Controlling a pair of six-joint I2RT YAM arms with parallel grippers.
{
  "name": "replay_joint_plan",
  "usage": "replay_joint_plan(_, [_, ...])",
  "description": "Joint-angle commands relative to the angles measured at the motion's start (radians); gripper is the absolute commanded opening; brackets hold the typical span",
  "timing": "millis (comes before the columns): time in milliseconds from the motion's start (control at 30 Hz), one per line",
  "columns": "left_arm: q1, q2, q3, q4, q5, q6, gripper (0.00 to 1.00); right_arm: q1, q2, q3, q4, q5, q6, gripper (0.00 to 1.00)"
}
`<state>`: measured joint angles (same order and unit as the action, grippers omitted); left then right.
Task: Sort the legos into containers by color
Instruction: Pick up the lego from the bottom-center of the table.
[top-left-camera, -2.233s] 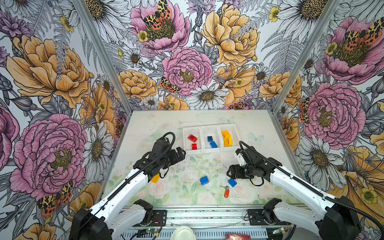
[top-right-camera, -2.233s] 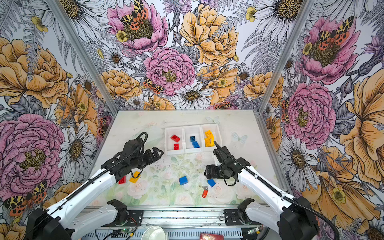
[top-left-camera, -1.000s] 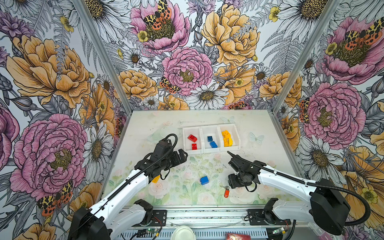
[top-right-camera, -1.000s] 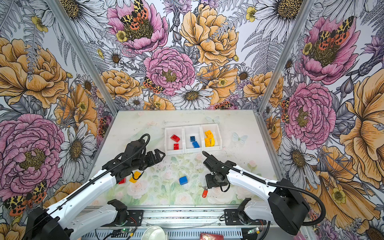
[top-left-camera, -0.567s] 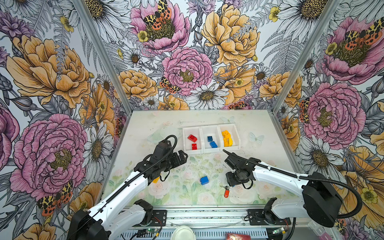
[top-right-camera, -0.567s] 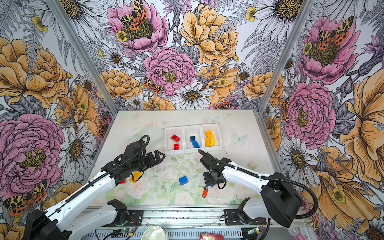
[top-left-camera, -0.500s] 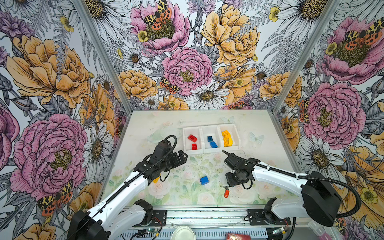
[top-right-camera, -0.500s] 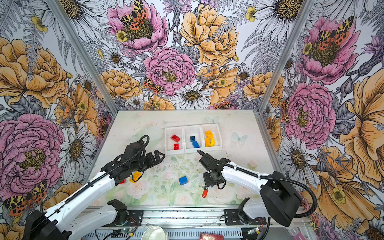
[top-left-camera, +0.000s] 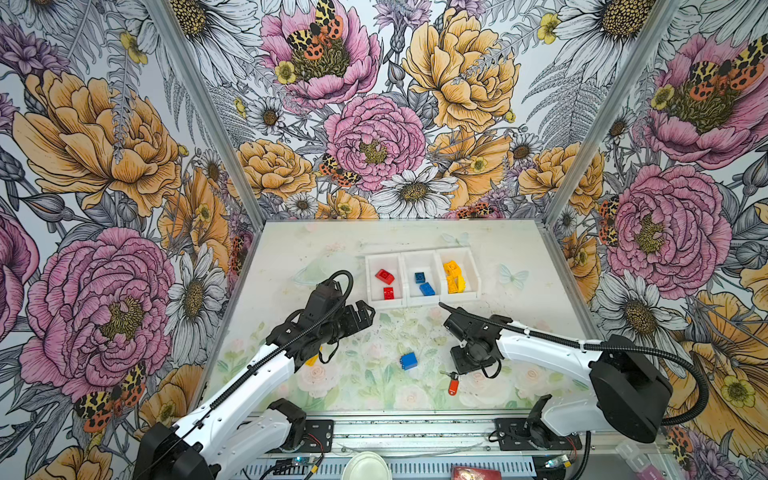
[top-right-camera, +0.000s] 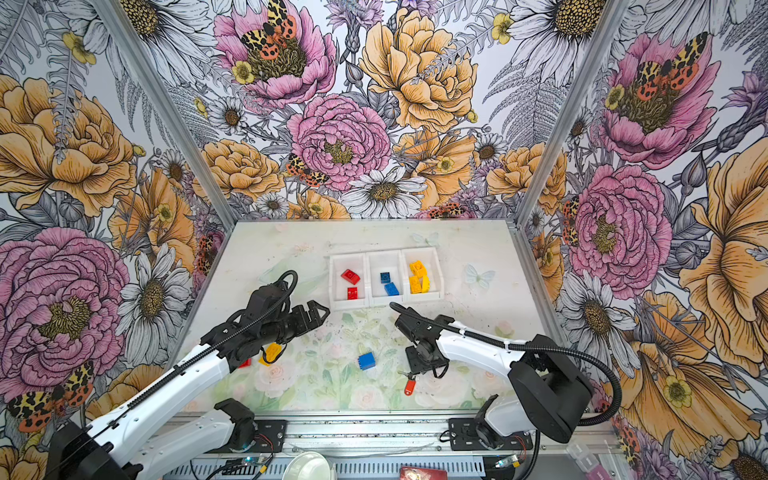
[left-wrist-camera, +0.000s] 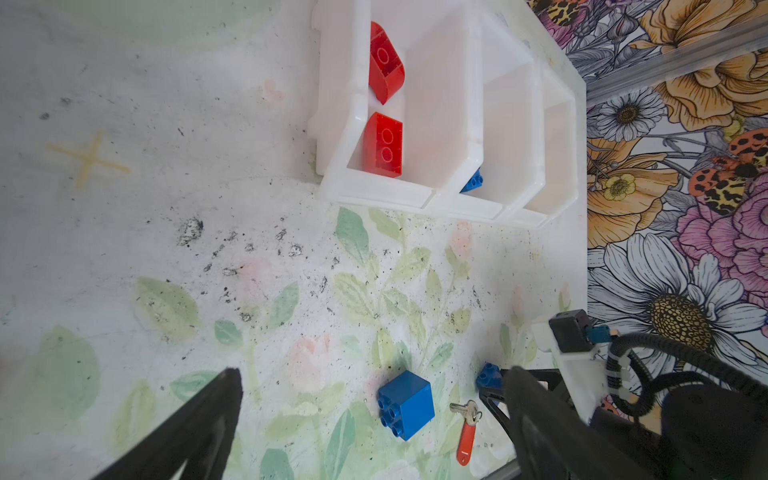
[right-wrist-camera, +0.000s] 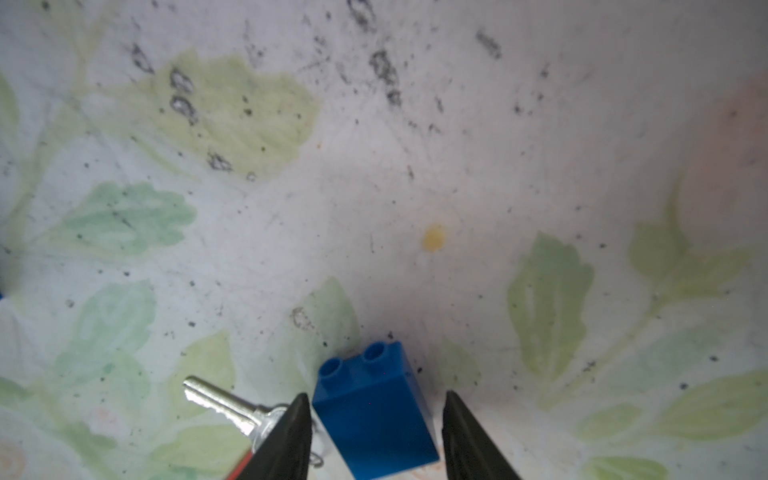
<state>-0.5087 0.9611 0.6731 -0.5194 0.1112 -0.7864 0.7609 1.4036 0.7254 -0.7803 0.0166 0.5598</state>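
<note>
Between the right claw's tips: the right claw (right-wrist-camera: 377, 395) points down at the table (top-left-camera: 332, 249) and straddles a small blue brick (right-wrist-camera: 374, 419). One finger (right-wrist-camera: 291, 440) is against its side and a sliver of daylight shows at the opposite one, so the jaws are partly open and nothing is lifted!
Just beside it: the key (right-wrist-camera: 224, 405) with its orange-red tag (top-left-camera: 453, 386) lies right against that near finger. Close company.
Step in hand: by my reading, the grab on a blue lego bound for the middle compartment.
Next move calls for: closing the last bit squarely on the brick's flat sides, then a clean lift that leaves the key behind; it could snag.
Destination: the containers (top-left-camera: 422, 302) sit further back, well apart from the claw. The middle one holds two blue bricks (top-left-camera: 427, 289), with red legos (top-left-camera: 385, 276) on one side and yellow legos (top-left-camera: 453, 276) on the other.
Right arm: the right arm (top-left-camera: 540, 353) has its wrist bent sharply down, forearm stretched low over the table.
Left claw: the left claw (top-right-camera: 316, 313) hovers spread wide and empty, near the front corner of the compartment with the reds.
Loose on the table: a bigger blue brick (top-left-camera: 408, 360) lies between the arms; a yellow brick (top-right-camera: 270, 353) and a red brick (top-right-camera: 245, 363) peek out under the left arm (top-right-camera: 174, 374).
</note>
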Motion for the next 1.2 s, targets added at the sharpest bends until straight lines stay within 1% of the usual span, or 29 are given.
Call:
replay_joint_plan(0, [-0.01,-0.015,-0.014,-0.001,-0.029,-0.01,0.99,0.008,0.011,0.022,0.003,0.029,-0.001,0.5])
replay_joint_plan(233, [-0.012,-0.015,-0.013,-0.003,-0.03,-0.012,0.99,0.008,0.011,0.018,0.003,0.031,-0.002,0.45])
replay_joint_plan(433, [-0.011,-0.016,-0.012,-0.003,-0.031,-0.013,0.99,0.008,0.008,0.022,0.004,0.031,0.001,0.36])
replay_joint_plan(733, [-0.013,-0.025,-0.01,-0.008,-0.036,-0.012,0.99,-0.001,-0.039,0.035,0.001,0.022,0.019,0.32])
replay_joint_plan(933, [-0.012,-0.027,-0.006,-0.016,-0.039,-0.008,0.99,-0.032,-0.064,0.098,-0.001,0.003,0.014,0.31])
replay_joint_plan(1167, [-0.009,-0.014,0.014,-0.022,-0.044,0.003,0.99,-0.085,-0.037,0.248,-0.006,-0.012,-0.037,0.3])
